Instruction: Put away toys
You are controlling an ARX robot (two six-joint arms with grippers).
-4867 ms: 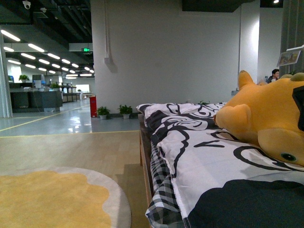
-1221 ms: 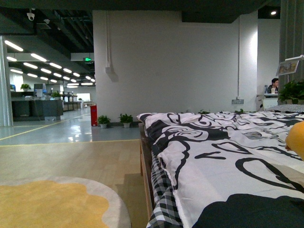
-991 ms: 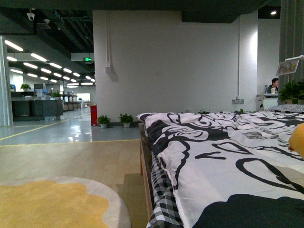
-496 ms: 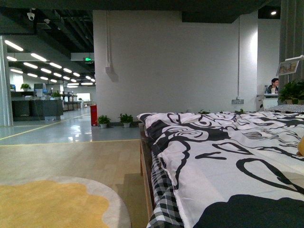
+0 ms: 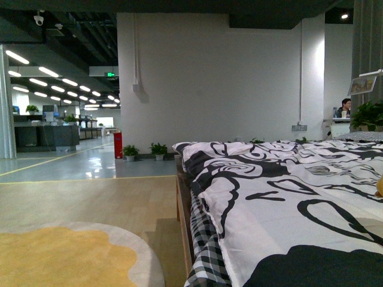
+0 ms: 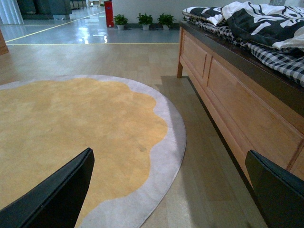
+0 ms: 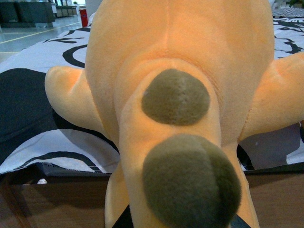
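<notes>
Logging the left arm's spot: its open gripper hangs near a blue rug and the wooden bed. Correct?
No, the rug is yellow with a grey border, not blue; the left wrist view shows it. The rest holds: the open left gripper hangs near it and the wooden bed.

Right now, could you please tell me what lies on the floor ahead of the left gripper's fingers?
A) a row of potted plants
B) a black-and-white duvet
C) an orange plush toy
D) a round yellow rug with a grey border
D: in the left wrist view the round yellow rug spreads over the floor ahead of the left gripper, whose fingers stand wide apart, while the orange plush toy fills the right wrist view.
</notes>
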